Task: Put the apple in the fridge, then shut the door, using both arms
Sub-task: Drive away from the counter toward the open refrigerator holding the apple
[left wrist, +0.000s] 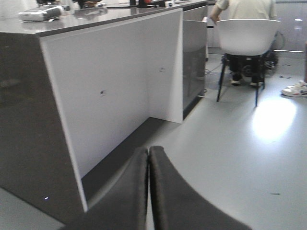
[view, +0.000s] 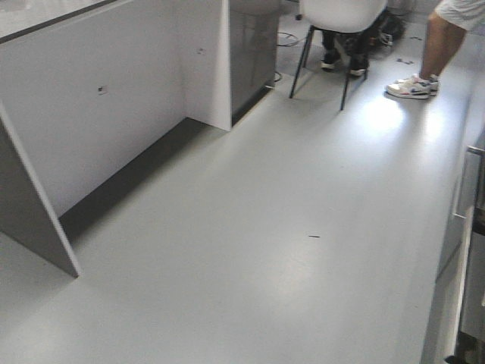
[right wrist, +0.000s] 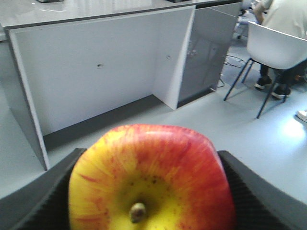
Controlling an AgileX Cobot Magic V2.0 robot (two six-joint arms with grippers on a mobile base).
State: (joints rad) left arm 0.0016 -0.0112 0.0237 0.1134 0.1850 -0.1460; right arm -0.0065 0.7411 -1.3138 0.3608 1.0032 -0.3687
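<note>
The apple (right wrist: 151,182), red with yellow patches and its stem end facing the camera, fills the bottom of the right wrist view. My right gripper (right wrist: 149,158) is shut on it, with a black ribbed finger (right wrist: 48,196) pressed against each side. My left gripper (left wrist: 149,149) is shut and empty, its two dark fingers touching, held above the grey floor near the counter's base. The fridge and its door are out of view in all frames. Neither gripper shows in the front view.
A grey-topped counter with a white recessed panel (view: 91,114) stands on the left. It also shows in the left wrist view (left wrist: 105,81) and the right wrist view (right wrist: 96,72). A seated person on a white chair (view: 337,15) and a standing person's leg (view: 439,53) are at the far end. A cabinet front with a metal handle (view: 466,189) is at the right edge. Grey floor (view: 288,227) lies between.
</note>
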